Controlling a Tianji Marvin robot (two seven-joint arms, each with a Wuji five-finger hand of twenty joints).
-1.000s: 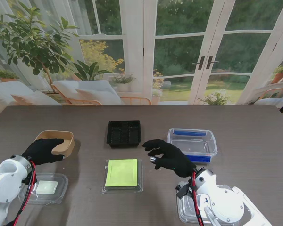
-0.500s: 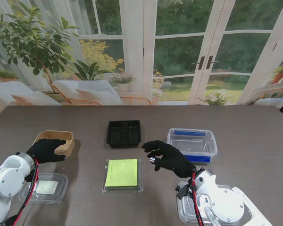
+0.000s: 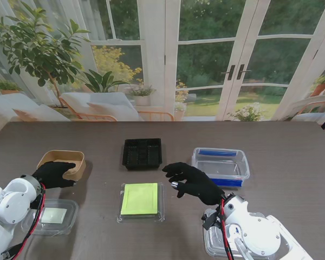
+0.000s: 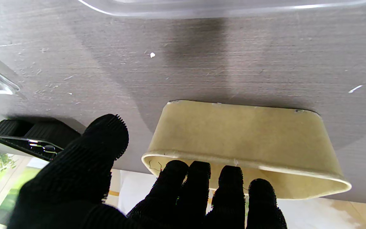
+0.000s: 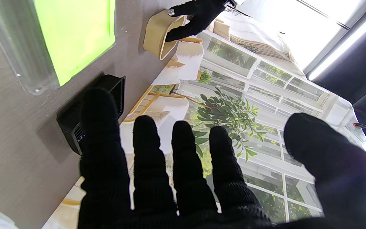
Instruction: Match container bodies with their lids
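sunlit glass doors behind the dark counter (image 3: 292, 146): at nine o'clock the left hand (image 3: 53, 174) grips the kraft paper tub (image 3: 62, 162) by its rim, likely bound for a lid, while the right hand (image 3: 192, 180) hovers spread and empty.

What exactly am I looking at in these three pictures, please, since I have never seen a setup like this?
It is a two-armed robot with black-gloved five-finger hands, seen by three cameras. One camera sits on the stand over its shoulders and looks down at the table. The other two sit on the wrists and look along the fingers, so their pictures come out upside down or tilted.

On the table lie a tan paper bowl, a black tray, a clear box with a green sheet, a clear tub with blue clips, and two clear containers near the arms.

The left hand curls its fingers over the bowl's rim; whether it truly grips is unclear. The right hand hangs open over the table and holds nothing.
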